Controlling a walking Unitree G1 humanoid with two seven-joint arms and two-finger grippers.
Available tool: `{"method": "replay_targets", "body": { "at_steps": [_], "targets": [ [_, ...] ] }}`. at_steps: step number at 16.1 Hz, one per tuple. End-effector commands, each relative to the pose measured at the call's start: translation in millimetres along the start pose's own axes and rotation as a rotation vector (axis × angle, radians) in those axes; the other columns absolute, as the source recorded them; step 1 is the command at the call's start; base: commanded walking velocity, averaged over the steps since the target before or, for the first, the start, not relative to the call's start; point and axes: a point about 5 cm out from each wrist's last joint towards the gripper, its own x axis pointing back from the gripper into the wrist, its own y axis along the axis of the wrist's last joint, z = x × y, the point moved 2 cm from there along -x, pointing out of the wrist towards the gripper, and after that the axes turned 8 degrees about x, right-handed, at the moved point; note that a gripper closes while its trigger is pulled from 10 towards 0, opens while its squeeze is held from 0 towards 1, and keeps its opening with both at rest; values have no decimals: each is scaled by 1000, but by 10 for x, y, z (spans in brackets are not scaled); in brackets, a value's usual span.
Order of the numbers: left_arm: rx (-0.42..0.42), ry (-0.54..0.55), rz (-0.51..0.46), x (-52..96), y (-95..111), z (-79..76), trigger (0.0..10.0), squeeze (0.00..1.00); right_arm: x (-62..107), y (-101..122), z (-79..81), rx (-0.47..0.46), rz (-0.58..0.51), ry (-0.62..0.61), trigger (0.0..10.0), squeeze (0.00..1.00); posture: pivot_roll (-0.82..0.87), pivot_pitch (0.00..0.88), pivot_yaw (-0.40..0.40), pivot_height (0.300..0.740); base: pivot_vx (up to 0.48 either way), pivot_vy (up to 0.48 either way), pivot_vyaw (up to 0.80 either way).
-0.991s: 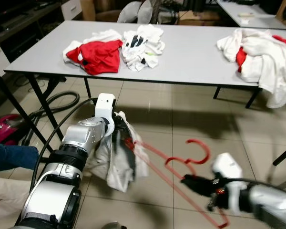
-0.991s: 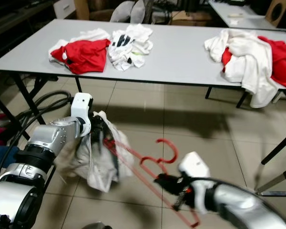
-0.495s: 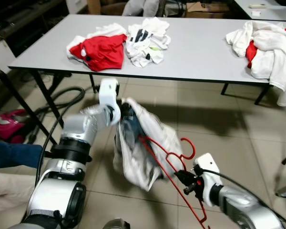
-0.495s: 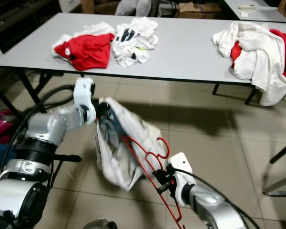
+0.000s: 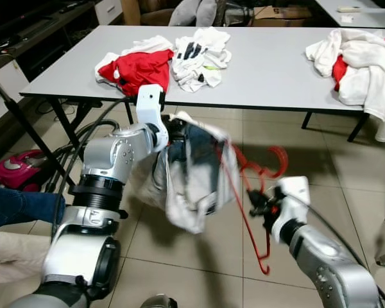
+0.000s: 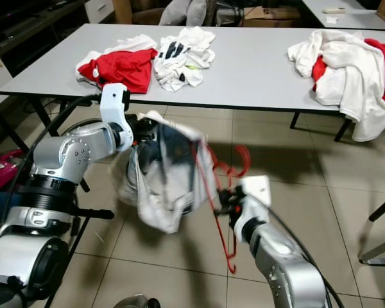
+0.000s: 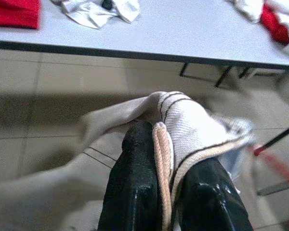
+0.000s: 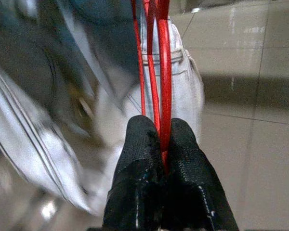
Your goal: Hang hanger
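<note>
My left gripper (image 5: 171,132) is shut on the edge of a white denim garment (image 5: 194,174), holding it in the air in front of the table. In the left wrist view the stitched edge (image 7: 162,144) sits pinched between the two black fingers (image 7: 135,192). My right gripper (image 5: 259,201) is shut on a red wire hanger (image 5: 245,192) that leans against the garment's right side, with its hook (image 5: 275,158) pointing up. The right wrist view shows the red wires (image 8: 160,72) clamped between the fingertips (image 8: 140,144), with the garment (image 8: 58,110) just behind them.
A long grey table (image 5: 269,70) stands ahead with a red and white clothes pile (image 5: 138,64), a white pile (image 5: 202,54) and a bigger heap (image 5: 362,64) at its right end. A person's leg in jeans (image 5: 19,208), a pink vacuum (image 5: 16,170) and black stand legs are at the left.
The left gripper has lifted the garment higher and closer to the table. The right gripper has swung the hanger from lying low to nearly upright against the garment.
</note>
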Motion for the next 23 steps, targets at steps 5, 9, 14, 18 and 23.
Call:
{"method": "replay_targets", "body": {
  "at_steps": [5,9,14,18,23],
  "targets": [
    [-60,-98,-83,92,239,-158,0,0,48,-47,-43,-122,57,45,10000,0,-25,0,86,740,0,0,0],
    [-46,-345,-10,208,197,-536,0,0,-96,22,-233,-335,-22,-16,10000,0,-18,0,87,740,0,0,0],
    [-119,-376,5,289,270,-563,0,0,-221,100,-272,-411,4,85,10000,0,-17,0,90,740,0,0,0],
    [15,-295,-115,229,486,-492,0,0,-153,-243,-109,0,259,192,10000,0,-13,0,80,740,0,0,0],
    [-52,-288,-91,269,436,-506,0,0,-272,290,-284,-131,-73,57,10000,0,-13,0,80,740,0,0,0]
  ]
}}
